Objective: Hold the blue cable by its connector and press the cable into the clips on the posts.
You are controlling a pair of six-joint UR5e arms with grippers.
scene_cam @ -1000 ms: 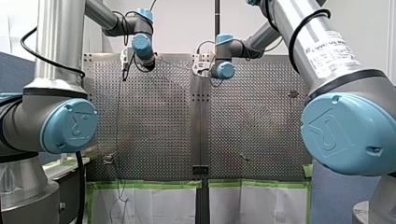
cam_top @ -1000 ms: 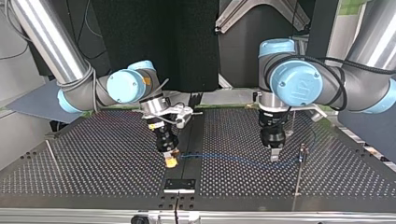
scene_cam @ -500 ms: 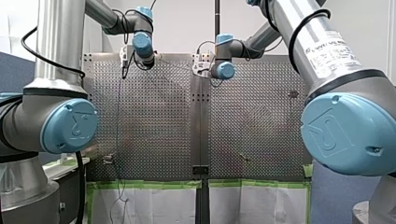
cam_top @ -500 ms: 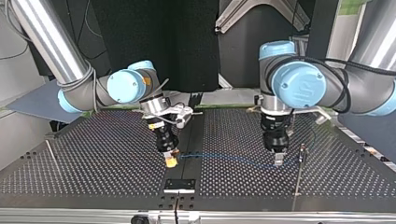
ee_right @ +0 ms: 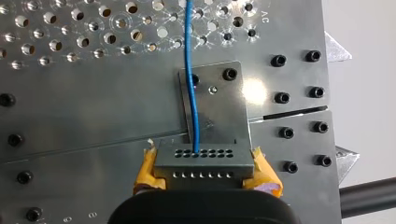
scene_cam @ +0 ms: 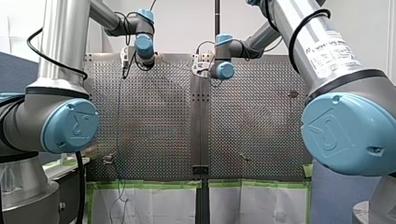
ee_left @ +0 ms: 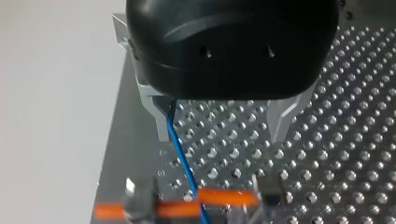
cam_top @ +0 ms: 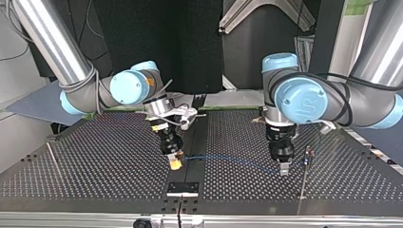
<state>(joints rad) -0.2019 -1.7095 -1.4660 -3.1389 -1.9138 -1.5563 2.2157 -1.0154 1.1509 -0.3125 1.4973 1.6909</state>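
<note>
Thin blue cable [cam_top: 228, 160] runs 9 to 3 o'clock across the top view. Grey multi-hole connector [ee_right: 203, 159] sits on its 9 o'clock end, clamped in my right pincer [cam_top: 175, 164]. Clip-topped post [cam_top: 308, 153] stands at its 3 o'clock side.

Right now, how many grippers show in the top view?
2. My right gripper left of centre, holding the connector; my left gripper at right, at the blue cable.
</note>
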